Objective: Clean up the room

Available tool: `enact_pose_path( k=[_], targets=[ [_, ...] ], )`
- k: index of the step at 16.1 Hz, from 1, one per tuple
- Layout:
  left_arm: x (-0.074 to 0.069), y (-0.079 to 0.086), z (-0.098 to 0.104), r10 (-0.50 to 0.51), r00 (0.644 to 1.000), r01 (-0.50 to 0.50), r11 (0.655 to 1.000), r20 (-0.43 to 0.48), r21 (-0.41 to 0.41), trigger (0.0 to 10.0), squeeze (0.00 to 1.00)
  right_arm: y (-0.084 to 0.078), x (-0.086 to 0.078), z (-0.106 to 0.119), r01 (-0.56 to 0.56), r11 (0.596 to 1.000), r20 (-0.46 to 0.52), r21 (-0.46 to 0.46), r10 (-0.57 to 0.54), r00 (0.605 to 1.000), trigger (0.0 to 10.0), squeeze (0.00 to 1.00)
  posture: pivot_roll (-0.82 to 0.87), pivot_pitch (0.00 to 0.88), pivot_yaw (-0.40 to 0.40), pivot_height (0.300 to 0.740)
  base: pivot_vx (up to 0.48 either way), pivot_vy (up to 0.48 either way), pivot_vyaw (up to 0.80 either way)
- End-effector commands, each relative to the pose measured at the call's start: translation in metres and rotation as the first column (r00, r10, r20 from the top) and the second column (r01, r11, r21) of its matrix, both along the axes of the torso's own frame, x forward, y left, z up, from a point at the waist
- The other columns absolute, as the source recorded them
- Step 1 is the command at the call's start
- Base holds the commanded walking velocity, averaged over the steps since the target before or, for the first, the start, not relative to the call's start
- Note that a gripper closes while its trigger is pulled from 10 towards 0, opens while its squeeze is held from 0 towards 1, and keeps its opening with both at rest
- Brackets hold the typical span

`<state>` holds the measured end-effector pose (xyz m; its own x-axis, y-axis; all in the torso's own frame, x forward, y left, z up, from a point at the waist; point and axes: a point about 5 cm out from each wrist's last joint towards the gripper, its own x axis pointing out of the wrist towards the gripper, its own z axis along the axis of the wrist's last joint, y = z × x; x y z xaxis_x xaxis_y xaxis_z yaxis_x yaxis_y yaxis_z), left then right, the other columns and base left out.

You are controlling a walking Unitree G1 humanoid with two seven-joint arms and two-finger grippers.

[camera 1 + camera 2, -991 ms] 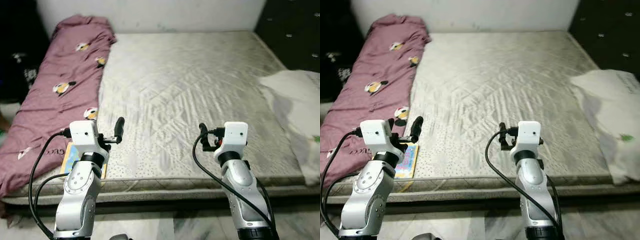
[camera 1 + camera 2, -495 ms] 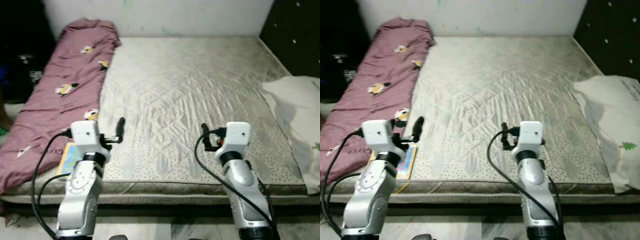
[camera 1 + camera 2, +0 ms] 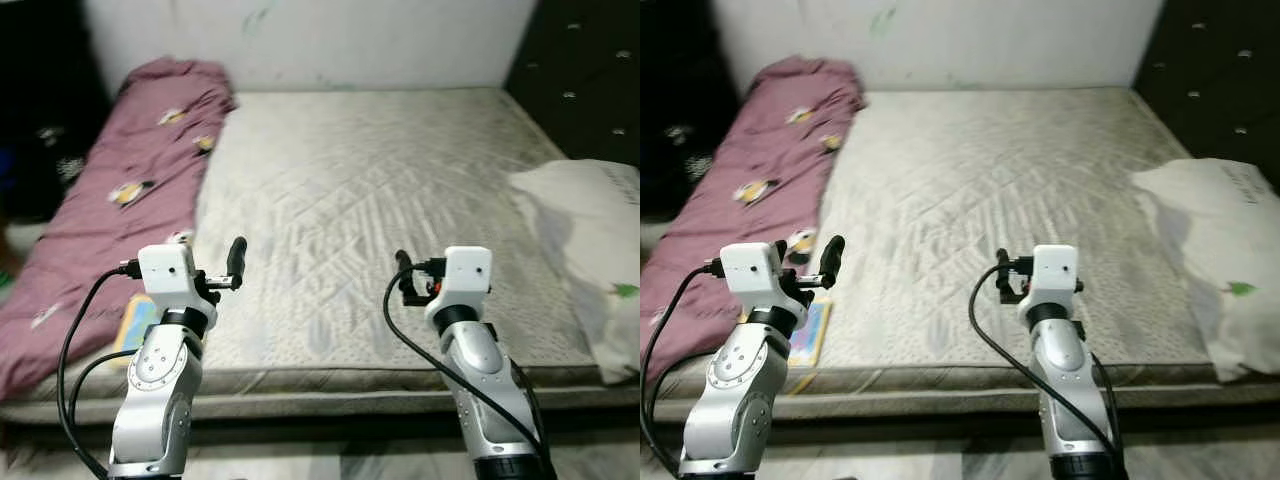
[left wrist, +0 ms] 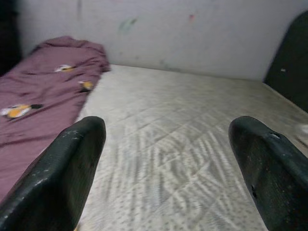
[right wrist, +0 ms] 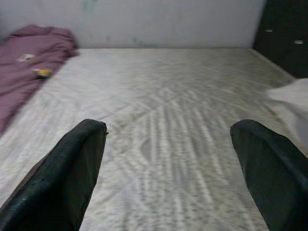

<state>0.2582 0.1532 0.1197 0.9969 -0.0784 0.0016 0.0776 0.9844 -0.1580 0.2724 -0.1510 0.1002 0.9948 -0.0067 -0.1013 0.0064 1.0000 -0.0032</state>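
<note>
A bare quilted mattress (image 3: 370, 170) lies in front of me. A maroon blanket (image 3: 120, 200) with small bird prints is rumpled along its left side. A white pillow (image 3: 590, 240) hangs off the right edge. A colourful flat book (image 3: 808, 330) lies at the front left corner, partly behind my left arm. My left gripper (image 3: 236, 260) is held above the mattress's front edge, open and empty, with its black fingers (image 4: 72, 168) wide apart. My right gripper (image 3: 402, 272) hovers over the front middle, also open and empty, its fingers (image 5: 77, 168) spread.
A pale wall (image 3: 330, 40) closes off the far side of the bed. A dark padded headboard (image 3: 590, 70) stands at the right. Dark clutter (image 3: 40, 150) sits in shadow at the left. Pale floor (image 3: 330, 460) runs below the mattress's front edge.
The whole picture has shifted slightly, so the camera moved. Both arms keep the same raised pose and both grippers stay open.
</note>
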Motion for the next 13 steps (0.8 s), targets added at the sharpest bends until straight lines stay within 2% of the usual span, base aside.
enact_pose_path(
  k=[1,4,12,13],
  targets=[
    [-0.0005,0.0008,0.0009,-0.002,1.0,0.002,1.0,0.007,0.008,10.0,0.0,0.0005,0.0017,0.0029,-0.005,1.0,0.006,0.008,0.005,1.0,10.0,0.0,-0.03,0.01,0.016,0.74,0.266,0.0,0.0],
    [-0.0006,0.0003,0.0007,-0.003,1.0,0.003,1.0,0.004,0.004,10.0,0.0,0.0,0.002,0.0033,-0.001,1.0,0.006,0.009,0.001,1.0,10.0,0.0,-0.03,0.014,0.013,0.74,0.262,0.0,0.0],
    [0.0016,0.0036,-0.0027,0.027,0.999,-0.028,0.999,-0.031,-0.018,10.0,0.0,0.0006,0.0044,0.0028,0.004,1.0,-0.001,0.014,-0.004,1.0,10.0,0.0,-0.03,0.037,0.016,0.74,0.0,0.0,0.0],
    [0.0024,0.0032,-0.0022,0.021,0.999,-0.022,0.999,-0.031,-0.035,10.0,0.0,0.0013,0.0049,0.0028,0.0,1.0,-0.003,0.013,0.0,1.0,10.0,0.0,-0.03,0.033,0.02,0.74,0.0,0.42,0.0]
  ],
)
